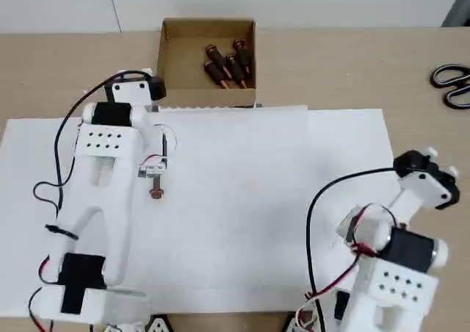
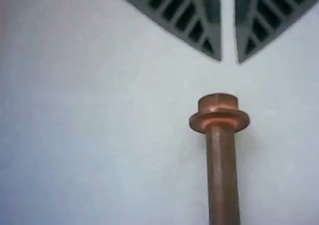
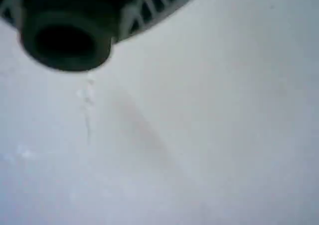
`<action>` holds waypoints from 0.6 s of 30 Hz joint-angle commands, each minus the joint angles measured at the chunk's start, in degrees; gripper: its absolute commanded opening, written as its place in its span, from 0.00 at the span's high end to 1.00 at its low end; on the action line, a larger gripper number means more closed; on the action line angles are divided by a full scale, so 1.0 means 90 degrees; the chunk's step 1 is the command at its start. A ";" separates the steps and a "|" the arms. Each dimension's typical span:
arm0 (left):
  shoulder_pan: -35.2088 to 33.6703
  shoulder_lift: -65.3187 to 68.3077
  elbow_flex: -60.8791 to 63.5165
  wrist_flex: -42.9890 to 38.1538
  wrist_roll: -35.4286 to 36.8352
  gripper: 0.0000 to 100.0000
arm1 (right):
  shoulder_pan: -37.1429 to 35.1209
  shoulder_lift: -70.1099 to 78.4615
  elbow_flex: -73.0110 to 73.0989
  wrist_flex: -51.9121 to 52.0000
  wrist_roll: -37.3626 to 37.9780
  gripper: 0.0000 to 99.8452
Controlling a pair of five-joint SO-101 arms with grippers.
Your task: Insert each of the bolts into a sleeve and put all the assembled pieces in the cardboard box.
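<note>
Left gripper point(image 2: 228, 48) hangs just above the white paper point(image 1: 257, 200), on the left side, a little near of the box point(image 1: 171, 89). Jaws are almost together with a thin slit between the tips and nothing in it.

One loose bolt point(image 2: 220, 150) lies flat on the paper just near of those tips. Head points toward the jaws, shank runs away from them. Not touching the jaws. In the high view it's the small copper spot right below the left gripper.

Right gripper point(image 3: 75, 1) is at the right edge of the paper, low over it. Jaws are pinching a black sleeve point(image 3: 65, 43), open bore facing the wrist camera, with the sleeve's end just clear of the paper.

The box sits at the far edge of the paper, centre-left, top open. Assembled pieces point(image 1: 228, 64) lie inside toward its right half, bunched side by side; I count about four.

Scissors point(image 1: 452, 84) lie on the bare worktop point(image 1: 330, 67) far right, well apart from everything.
</note>
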 commanded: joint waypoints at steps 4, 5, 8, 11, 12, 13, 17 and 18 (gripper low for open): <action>0.0029 0.0654 -0.0308 0.0010 0.0000 0.98 | 0.0054 -0.0689 0.0078 -0.0122 -0.0068 1.00; 0.0029 0.0762 -0.0317 -0.0010 -0.0010 0.98 | 0.0054 -0.0689 0.0078 -0.0122 -0.0068 1.00; 0.0020 0.0947 -0.0317 -0.0215 -0.0010 0.98 | 0.0054 -0.0689 0.0078 -0.0122 -0.0068 1.00; 0.0020 0.1006 -0.0308 -0.0381 -0.0020 0.98 | 0.0054 -0.0679 0.0078 -0.0122 -0.0068 1.00; 0.0029 0.1006 -0.0308 -0.0410 -0.0039 0.97 | 0.0054 -0.0659 0.0078 -0.0122 -0.0068 1.00; 0.0029 0.0996 -0.0308 -0.0459 -0.0078 0.96 | 0.0054 -0.0640 0.0078 -0.0122 -0.0068 1.00; 0.0010 0.0996 -0.0317 -0.0488 -0.0107 0.94 | 0.0054 -0.0552 0.0078 -0.0122 -0.0078 1.00; 0.0020 0.1006 -0.0317 -0.0488 -0.0107 0.94 | 0.0054 -0.0542 0.0078 -0.0122 -0.0078 1.00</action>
